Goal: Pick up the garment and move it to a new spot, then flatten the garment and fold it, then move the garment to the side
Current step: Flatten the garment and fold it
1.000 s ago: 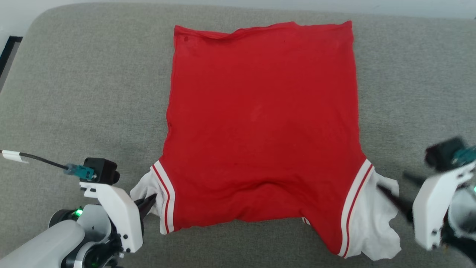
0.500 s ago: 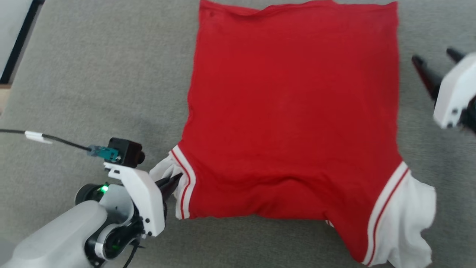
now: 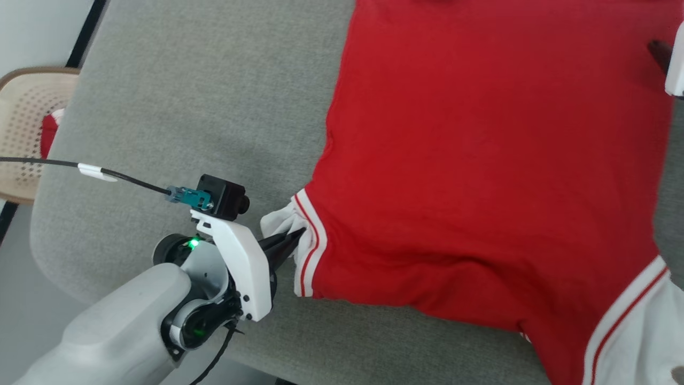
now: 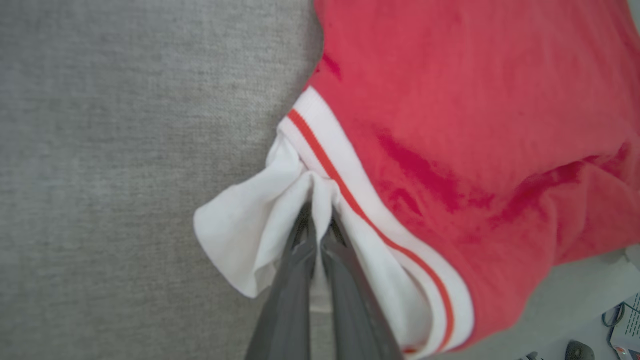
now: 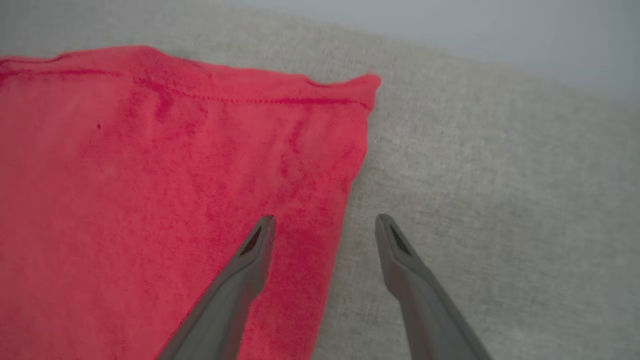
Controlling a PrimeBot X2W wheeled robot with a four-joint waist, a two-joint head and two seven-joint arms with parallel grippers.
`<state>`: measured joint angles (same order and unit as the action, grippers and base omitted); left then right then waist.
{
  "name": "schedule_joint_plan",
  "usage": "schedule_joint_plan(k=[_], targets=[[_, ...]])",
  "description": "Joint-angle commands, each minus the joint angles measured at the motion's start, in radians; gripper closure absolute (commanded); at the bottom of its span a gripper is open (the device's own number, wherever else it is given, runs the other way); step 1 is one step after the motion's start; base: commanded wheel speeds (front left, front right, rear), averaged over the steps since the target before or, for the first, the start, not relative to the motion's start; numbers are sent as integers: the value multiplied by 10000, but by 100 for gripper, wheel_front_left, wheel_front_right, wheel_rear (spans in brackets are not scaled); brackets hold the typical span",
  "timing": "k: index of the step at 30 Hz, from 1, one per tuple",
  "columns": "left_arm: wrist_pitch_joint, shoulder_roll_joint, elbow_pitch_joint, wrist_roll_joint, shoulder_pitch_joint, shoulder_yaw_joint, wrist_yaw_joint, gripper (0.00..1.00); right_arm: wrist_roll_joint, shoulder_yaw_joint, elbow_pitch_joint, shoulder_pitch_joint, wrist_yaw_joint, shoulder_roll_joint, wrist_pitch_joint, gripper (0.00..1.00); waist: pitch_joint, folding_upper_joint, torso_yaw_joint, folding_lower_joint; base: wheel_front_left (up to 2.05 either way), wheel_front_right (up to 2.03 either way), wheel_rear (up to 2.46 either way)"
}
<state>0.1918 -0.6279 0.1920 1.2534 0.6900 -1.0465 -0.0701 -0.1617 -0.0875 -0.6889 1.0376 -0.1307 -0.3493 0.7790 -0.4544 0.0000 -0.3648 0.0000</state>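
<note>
The garment (image 3: 481,160) lies spread flat on the grey padded surface (image 3: 203,96), a red body with white sleeves and striped bands. My left gripper (image 3: 293,240) is shut on the bunched white left sleeve (image 4: 250,235), just outside the striped band (image 4: 350,190). In the left wrist view its fingers (image 4: 300,270) pinch a fold of that sleeve. My right gripper (image 5: 325,222) hangs open over the garment's (image 5: 150,175) right side edge, one finger above red cloth and one above the grey surface. One dark right finger (image 3: 660,53) shows at the head view's right edge.
A beige perforated basket (image 3: 21,107) stands off the surface's left edge with a bit of red-and-white cloth (image 3: 49,131) in it. The surface's rounded near-left corner (image 3: 59,256) drops to the floor. A black cable (image 3: 123,179) runs to the left wrist camera.
The head camera has turned, so the whole picture shifted right. My right gripper left the right sleeve and went up along the garment's right edge. The left gripper still pinches its sleeve.
</note>
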Motion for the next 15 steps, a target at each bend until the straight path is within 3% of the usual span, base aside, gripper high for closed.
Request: schedule_joint_plan(k=[1, 8, 9, 10, 11, 15], targets=[[-44, 132, 251, -32, 106, -57, 84, 100, 315, -317, -686, 323, -1, 43, 239, 0, -199, 0, -280, 0, 0, 0, 0], [-133, 422, 742, 3, 207, -73, 377, 100, 858, -690, -2619, 278, -2, 347, 1390, 0, -303, 0, -481, 0, 0, 0, 0], [-141, 469, 821, 15, 235, -68, 423, 100, 954, -571, -2831, 183, -2, 384, 1572, 4, -309, 0, -490, 0, 0, 0, 0], [-153, 516, 889, 21, 265, -65, 452, 100, 1016, -378, -2962, 152, -2, 372, 1670, 68, -316, 0, -493, 0, 0, 0, 0], [-163, 553, 958, 25, 290, -63, 502, 100, 1034, -259, -3024, 138, -5, 279, 1634, 100, -318, 0, -481, 0, 0, 0, 0], [-255, 581, 1228, 43, 325, -4, 627, 100, 689, 396, -2865, 167, -1, 108, 1194, 100, -198, 0, -290, 0, 0, 0, 0]])
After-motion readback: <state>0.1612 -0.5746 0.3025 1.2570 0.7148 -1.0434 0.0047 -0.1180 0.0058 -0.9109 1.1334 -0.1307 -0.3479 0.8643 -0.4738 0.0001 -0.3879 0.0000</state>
